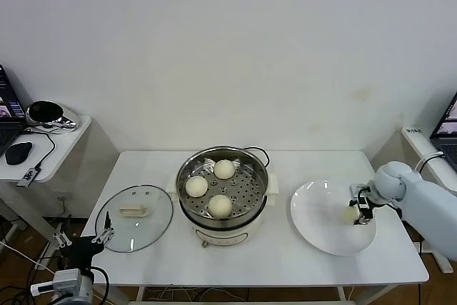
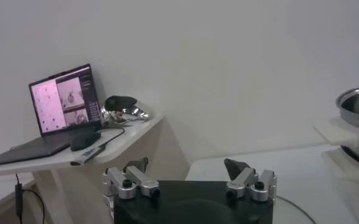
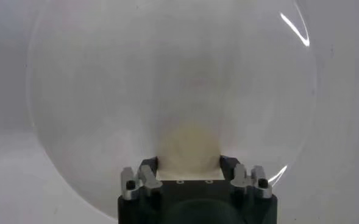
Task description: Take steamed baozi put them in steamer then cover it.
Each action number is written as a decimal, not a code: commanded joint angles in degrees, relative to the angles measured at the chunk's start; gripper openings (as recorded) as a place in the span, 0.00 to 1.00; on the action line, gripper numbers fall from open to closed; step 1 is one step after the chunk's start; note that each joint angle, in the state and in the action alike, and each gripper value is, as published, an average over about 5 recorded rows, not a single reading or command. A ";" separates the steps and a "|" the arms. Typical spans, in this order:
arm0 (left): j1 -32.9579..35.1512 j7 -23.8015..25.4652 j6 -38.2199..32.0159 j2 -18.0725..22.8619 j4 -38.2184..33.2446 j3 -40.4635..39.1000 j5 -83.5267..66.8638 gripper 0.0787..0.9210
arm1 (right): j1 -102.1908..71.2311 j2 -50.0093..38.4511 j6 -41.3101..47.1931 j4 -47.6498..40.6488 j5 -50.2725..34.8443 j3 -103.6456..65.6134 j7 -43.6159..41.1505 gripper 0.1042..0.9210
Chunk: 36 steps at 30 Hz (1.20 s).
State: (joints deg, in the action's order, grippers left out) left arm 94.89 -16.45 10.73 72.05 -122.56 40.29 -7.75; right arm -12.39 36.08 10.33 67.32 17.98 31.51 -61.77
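Side desk (image 1: 61, 141): left of the table, apart from it; carries a mouse (image 1: 18, 152) and a laptop (image 2: 60, 100).
Left gripper (image 1: 106, 229): raised, off the table's front-left corner, just short of the lid's rim; fingers spread apart, nothing between them.
Lid (image 1: 134, 208): flat on the table (image 1: 250, 262), left of the steamer, just beside it; its bar handle (image 1: 133, 211) runs left-right, handle side up. A bare strip of table lies in front of it.
Steamer (image 1: 191, 176): mid-table, uncovered, mouth up; cord trails off behind it.
Buns in steamer: three on the perforated tray, one at the back (image 1: 224, 169), one left (image 1: 196, 186), one front (image 1: 220, 206), each apart from the others; the tray's right side is bare.
Plate (image 1: 314, 219): right of the steamer, well apart from it, near the table's front-right part.
Fourth bun (image 3: 188, 146): round, no long axis; on the plate's right side.
Right gripper (image 1: 359, 211): over the plate's right side, fingers (image 3: 149, 167) closing on the bun's two sides.
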 commanded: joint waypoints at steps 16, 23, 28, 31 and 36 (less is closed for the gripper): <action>-1.39 0.03 0.10 -1.25 0.43 -0.89 -0.96 0.88 | 54.38 2.68 17.61 21.30 -37.85 42.73 4.43 0.58; -1.87 0.04 0.20 -1.42 0.14 -0.81 -1.41 0.88 | 58.97 16.09 24.71 19.98 -49.29 46.85 9.10 0.59; -2.04 0.01 0.17 -1.01 0.31 -0.61 -1.59 0.88 | 56.91 25.87 28.57 16.63 -54.14 46.63 12.14 0.59; -1.86 0.04 0.14 -0.85 0.30 -0.46 -1.60 0.88 | 54.14 29.77 30.50 14.89 -55.13 46.29 13.80 0.59; -1.56 0.07 0.15 -0.85 -0.20 -0.04 -1.68 0.88 | 49.14 33.34 31.23 11.52 -53.24 46.09 15.03 0.59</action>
State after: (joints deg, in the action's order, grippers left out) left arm 93.28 -16.42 10.88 71.21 -122.58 40.10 -9.40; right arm 37.59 58.01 36.11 81.92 -29.04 73.76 -50.54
